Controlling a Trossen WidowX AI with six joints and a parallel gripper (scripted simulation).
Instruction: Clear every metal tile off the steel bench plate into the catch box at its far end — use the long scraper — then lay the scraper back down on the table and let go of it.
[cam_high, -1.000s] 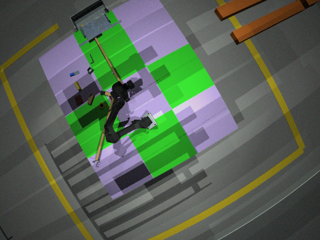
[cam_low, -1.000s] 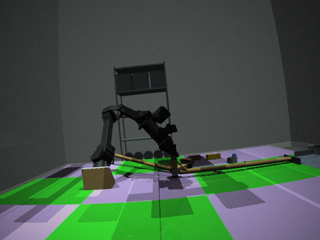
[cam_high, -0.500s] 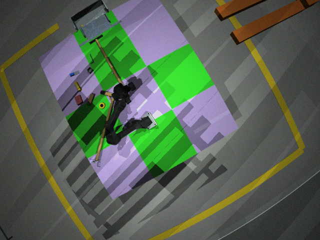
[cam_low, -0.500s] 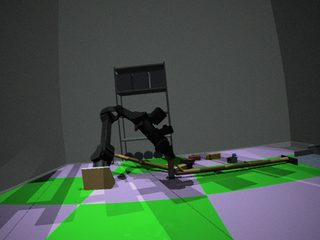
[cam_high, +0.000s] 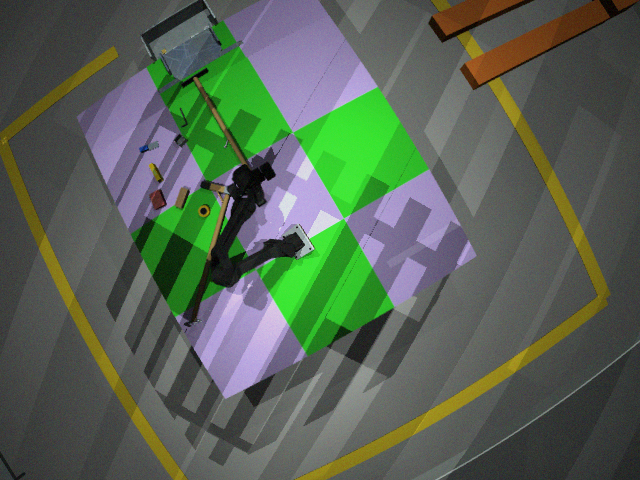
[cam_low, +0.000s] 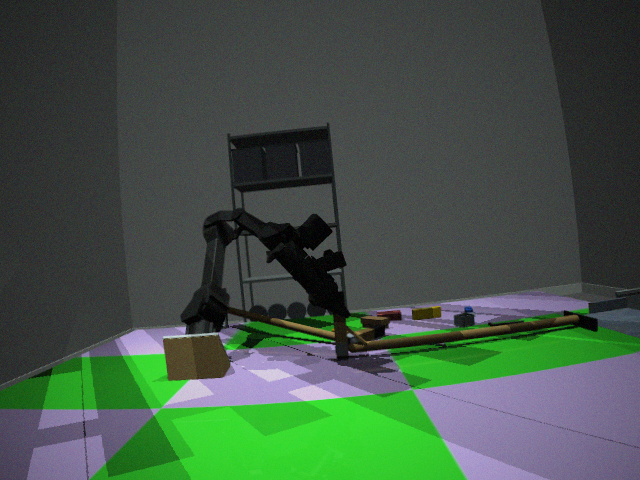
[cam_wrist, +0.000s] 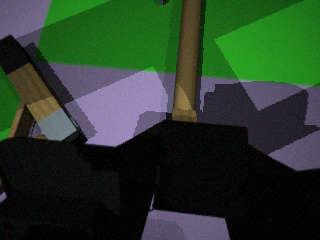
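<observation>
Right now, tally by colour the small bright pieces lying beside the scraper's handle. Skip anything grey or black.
Blue: 1, the blue piece
Yellow: 2, the yellow block and the yellow ring
Red: 1, the red block
Tan: 1, the tan block
Total: 5

Tan-brown scraper (cam_high: 219, 119) with black blade; beside its handle, table (cam_high: 356, 139) showing green-and-lilac checks; black gripper (cam_wrist: 170, 131) gripping it.
</observation>
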